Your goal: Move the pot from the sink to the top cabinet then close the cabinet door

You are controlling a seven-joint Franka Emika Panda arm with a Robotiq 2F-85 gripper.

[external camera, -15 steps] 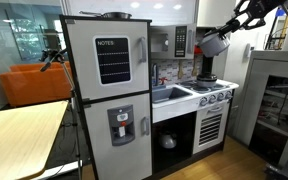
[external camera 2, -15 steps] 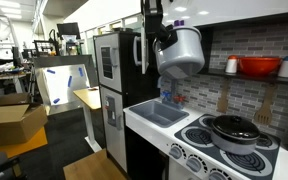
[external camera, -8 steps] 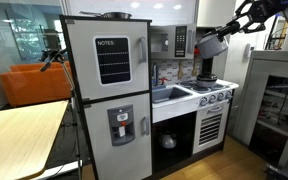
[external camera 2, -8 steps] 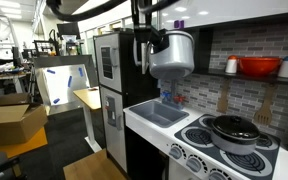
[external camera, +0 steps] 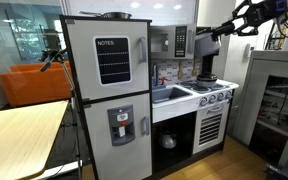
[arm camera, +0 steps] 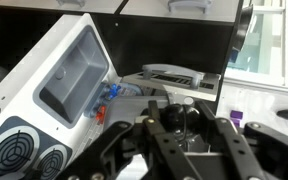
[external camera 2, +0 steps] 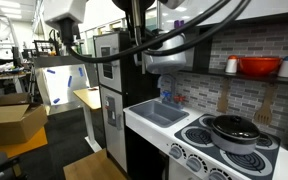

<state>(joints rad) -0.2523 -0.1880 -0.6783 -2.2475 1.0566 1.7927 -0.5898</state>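
Observation:
My gripper (external camera: 221, 33) is shut on the silver pot (external camera: 206, 43) and holds it high above the stove, level with the microwave (external camera: 181, 40). In an exterior view the pot (external camera 2: 172, 62) hangs above the sink (external camera 2: 159, 113), partly hidden by the arm and its cables. In the wrist view my gripper (arm camera: 174, 108) has its fingers (arm camera: 141, 128) closed around a dark round part of the pot (arm camera: 176, 117). Beyond it is the fridge's black side (arm camera: 174, 40). The sink (external camera: 170, 95) holds no pot.
A black lidded pot (external camera 2: 232, 130) sits on the stove (external camera: 212, 93). A red bowl (external camera 2: 259, 67) stands on the shelf above the stove. A tall white toy fridge (external camera: 109, 90) stands beside the sink. A wooden table (external camera: 19, 135) is further off.
The arm has carried the pot a little sideways and slightly down. The grip on the pot has not changed.

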